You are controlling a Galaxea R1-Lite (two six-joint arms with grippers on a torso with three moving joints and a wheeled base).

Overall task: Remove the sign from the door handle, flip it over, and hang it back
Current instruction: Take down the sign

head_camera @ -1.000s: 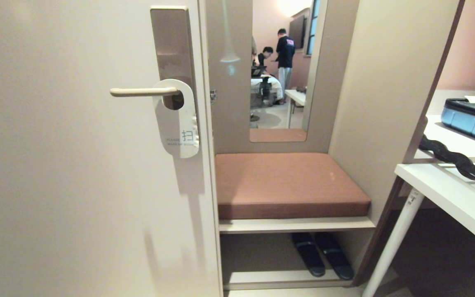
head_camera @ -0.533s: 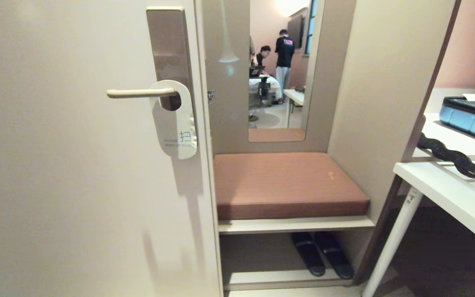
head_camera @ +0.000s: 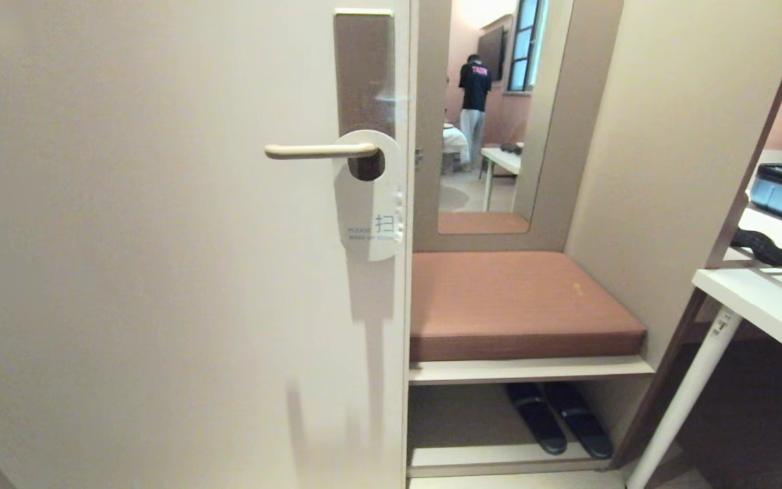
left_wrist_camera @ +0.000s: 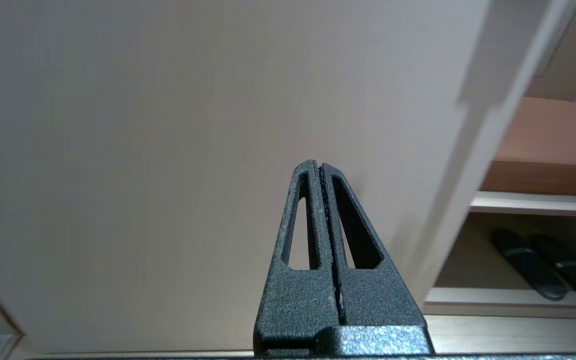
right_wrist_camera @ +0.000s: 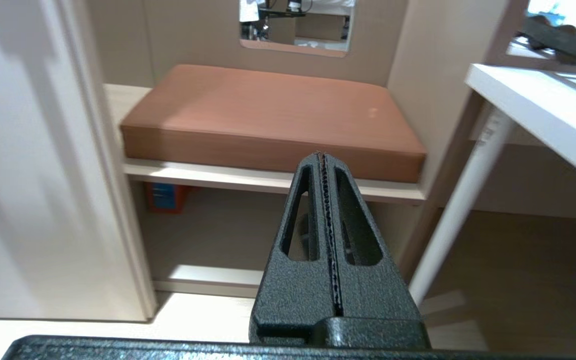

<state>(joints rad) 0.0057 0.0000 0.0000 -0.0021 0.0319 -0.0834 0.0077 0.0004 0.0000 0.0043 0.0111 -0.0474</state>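
Only the camera has swung, sliding the whole scene rightward; the sign (head_camera: 370,204) hangs on the door handle (head_camera: 320,151), white face out, long axis toward 6 o'clock. Left gripper (left_wrist_camera: 320,167) and right gripper (right_wrist_camera: 322,156) are both pressed together, empty.

sign (head_camera: 368,217): white, blue-grey print | door handle (head_camera: 320,151): beige | plate (head_camera: 364,68): bronze-brown | cushion (head_camera: 513,305): terracotta | slippers (head_camera: 557,418): black

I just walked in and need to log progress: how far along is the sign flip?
Nothing is done yet. The sign hangs on the door handle with its white face out. Nothing is in hand: the left gripper and right gripper are both shut and empty, away from the sign. Taking it off, turning it over and rehanging it all remain.
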